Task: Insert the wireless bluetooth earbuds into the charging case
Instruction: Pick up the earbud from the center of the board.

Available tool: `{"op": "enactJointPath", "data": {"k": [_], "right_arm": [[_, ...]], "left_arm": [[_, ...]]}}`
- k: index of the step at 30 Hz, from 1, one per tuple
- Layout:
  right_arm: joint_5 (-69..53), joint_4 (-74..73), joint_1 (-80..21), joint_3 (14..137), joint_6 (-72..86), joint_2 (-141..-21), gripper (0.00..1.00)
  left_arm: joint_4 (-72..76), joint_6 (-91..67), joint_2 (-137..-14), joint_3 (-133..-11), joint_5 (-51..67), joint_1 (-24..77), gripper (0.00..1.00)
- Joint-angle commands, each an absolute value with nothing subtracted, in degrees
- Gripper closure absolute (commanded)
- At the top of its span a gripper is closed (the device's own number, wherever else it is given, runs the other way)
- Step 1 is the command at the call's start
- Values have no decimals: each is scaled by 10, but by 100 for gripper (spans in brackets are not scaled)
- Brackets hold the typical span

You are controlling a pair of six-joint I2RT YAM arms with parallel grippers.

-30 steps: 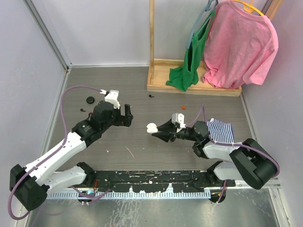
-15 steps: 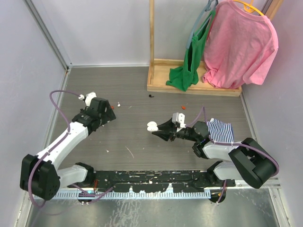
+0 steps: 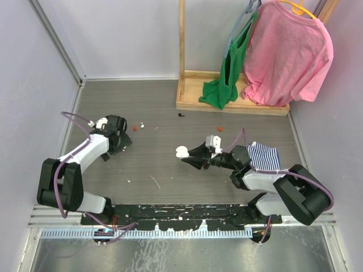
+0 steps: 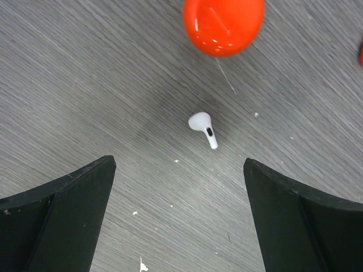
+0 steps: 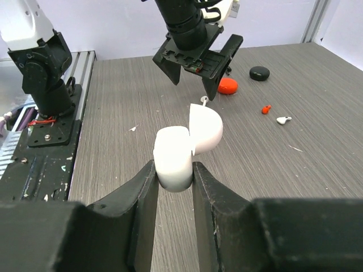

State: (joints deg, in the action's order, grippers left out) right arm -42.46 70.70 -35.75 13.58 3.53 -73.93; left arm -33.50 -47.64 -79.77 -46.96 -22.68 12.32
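Left gripper (image 4: 178, 164), jaws spread wide and empty, over 1 white earbud (image 4: 202, 127); right gripper (image 5: 173, 173) pinching opened white case (image 5: 180, 148); insertion seemingly not yet begun.

An earbud (image 4: 202, 128) lies on the table (image 4: 85, 85) near a round case (image 4: 223, 22)

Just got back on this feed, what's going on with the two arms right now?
The right gripper is shut on the white charging case, holding it with the lid open. The left gripper hangs open over a loose white earbud that lies beside a red case. That earbud is not yet picked up.
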Motion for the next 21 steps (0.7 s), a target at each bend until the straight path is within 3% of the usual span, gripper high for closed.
{"op": "enactJointPath", "data": {"k": [1, 4, 11, 15, 21], "right_arm": [[-419, 737, -364, 148, 26, -744, 90], [-419, 736, -365, 148, 23, -746, 90], [-419, 715, -372, 155, 12, -750, 90], [-419, 715, -372, 156, 12, -750, 90], [-420, 713, -373, 157, 11, -751, 90]], "left_arm": [[-318, -492, -820, -496, -224, 97, 2], [-312, -492, -845, -505, -215, 89, 4], [-305, -496, -885, -532, -209, 82, 37], [-308, -500, -906, -544, -206, 80, 40], [-303, -503, -931, -552, -190, 76, 52]]}}
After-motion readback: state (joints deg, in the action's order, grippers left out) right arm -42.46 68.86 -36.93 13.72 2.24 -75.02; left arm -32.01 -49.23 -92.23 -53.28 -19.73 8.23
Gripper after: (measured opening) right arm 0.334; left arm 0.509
